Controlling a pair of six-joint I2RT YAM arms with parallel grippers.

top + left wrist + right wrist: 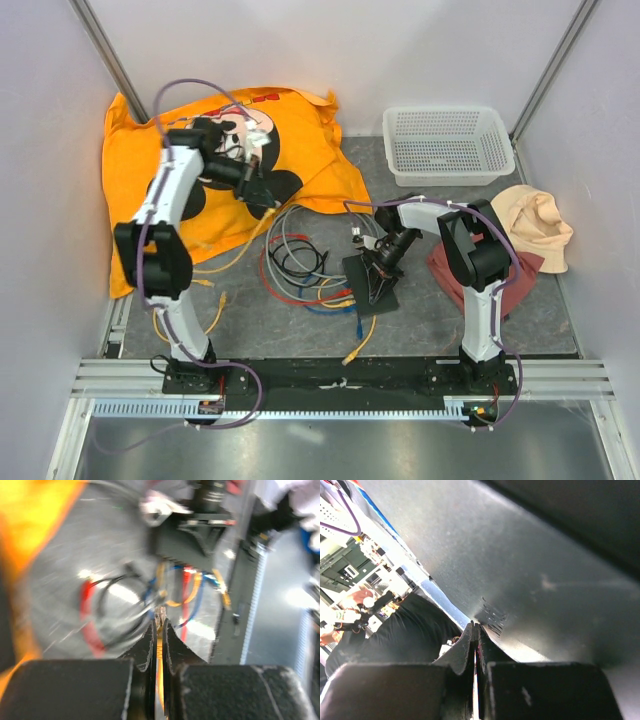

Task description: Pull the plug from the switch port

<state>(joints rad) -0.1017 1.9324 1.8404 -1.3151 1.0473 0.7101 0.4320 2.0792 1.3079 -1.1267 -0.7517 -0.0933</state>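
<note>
Pressing one switch (356, 270), right pincer (475, 629) fully closed, left pincer (159, 625) pinching one yellow cable (160, 656), one white basket (446, 111)

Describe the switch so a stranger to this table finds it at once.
From the white mesh basket at the far right, move nearer and left. The switch lies mid-table under the right pincer, beside the coloured cable tangle. It is the only flat matte-black box.
</note>
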